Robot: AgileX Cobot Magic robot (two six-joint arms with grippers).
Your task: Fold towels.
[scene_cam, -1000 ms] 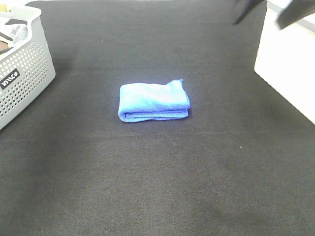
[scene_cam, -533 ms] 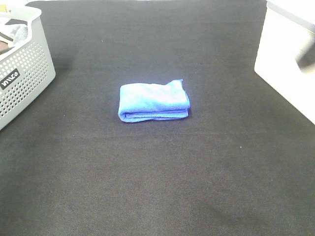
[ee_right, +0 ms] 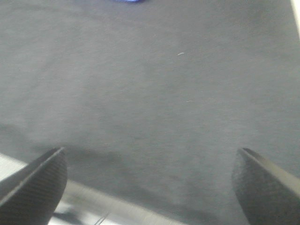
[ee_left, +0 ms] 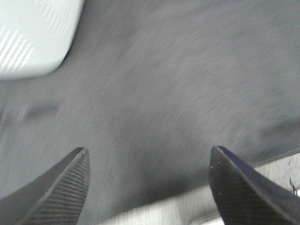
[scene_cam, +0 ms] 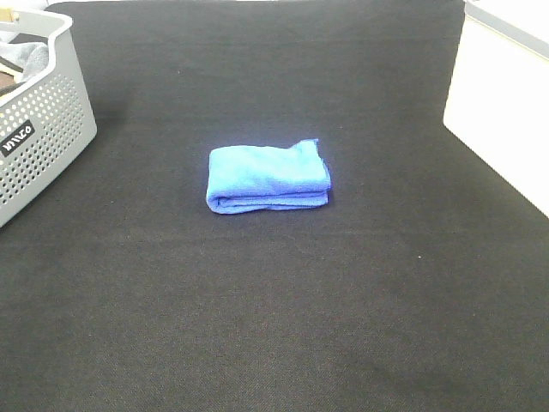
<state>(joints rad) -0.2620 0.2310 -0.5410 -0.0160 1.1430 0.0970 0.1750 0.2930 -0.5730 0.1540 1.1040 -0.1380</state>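
Observation:
The bright blue towel lies folded into a small thick rectangle in the middle of the black table cloth in the high view. A sliver of it shows at the edge of the right wrist view. Neither arm shows in the high view. My left gripper is open and empty over the black cloth near its edge. My right gripper is open and empty, also over bare black cloth, well away from the towel.
A perforated grey basket with grey cloth in it stands at the left edge; its corner also shows in the left wrist view. A white box or cabinet stands at the right edge.
A dark arm seen at the top right a second ago has moved out of the high view. The towel has not moved.

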